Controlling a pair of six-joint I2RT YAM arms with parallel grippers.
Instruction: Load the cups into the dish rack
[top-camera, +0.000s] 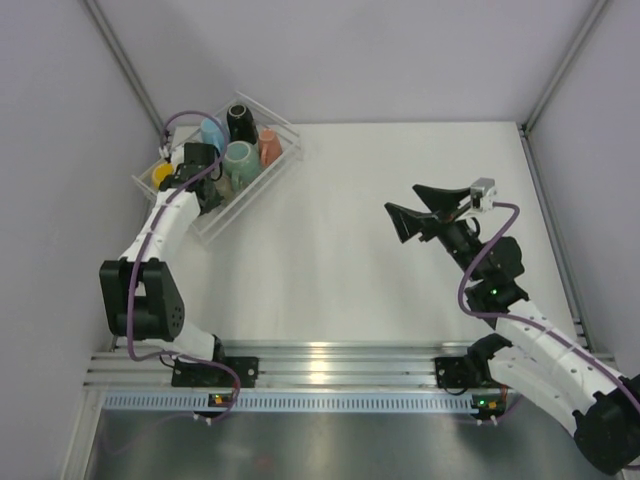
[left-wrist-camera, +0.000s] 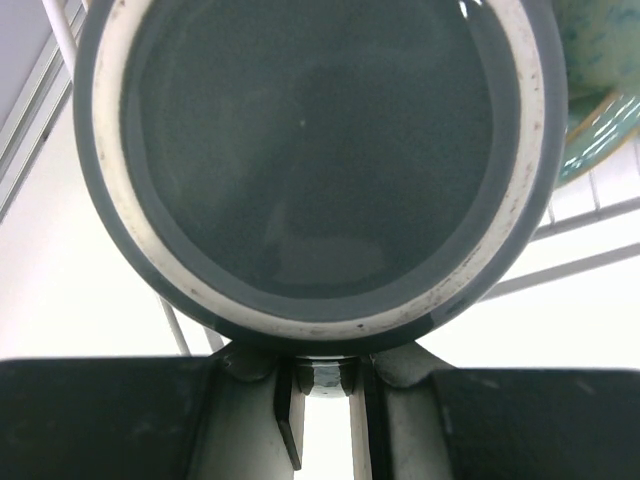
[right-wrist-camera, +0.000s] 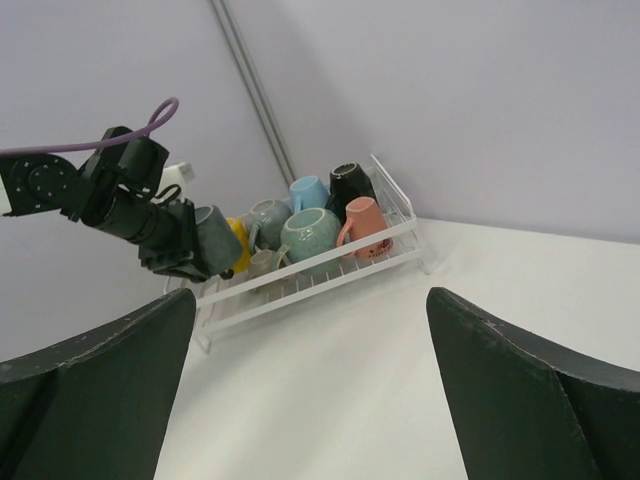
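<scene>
The left wrist view shows the left gripper (left-wrist-camera: 322, 368) pinching the grey-blue cup (left-wrist-camera: 320, 160) at the dish rack (right-wrist-camera: 330, 262) in the far left corner. From above, the cup is hard to see. The right gripper (top-camera: 405, 200) is wide open.

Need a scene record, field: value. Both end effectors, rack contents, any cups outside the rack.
left end effector: shut on grey cup, held over the rack's left end
right end effector: open, holding nothing, raised over the right side of the table
rack: far left corner of the table, set at an angle
cups in rack: black cup, light blue cup, teal cup, pink cup, yellow cup; others partly hidden
cups outside rack: only the held one in view
</scene>
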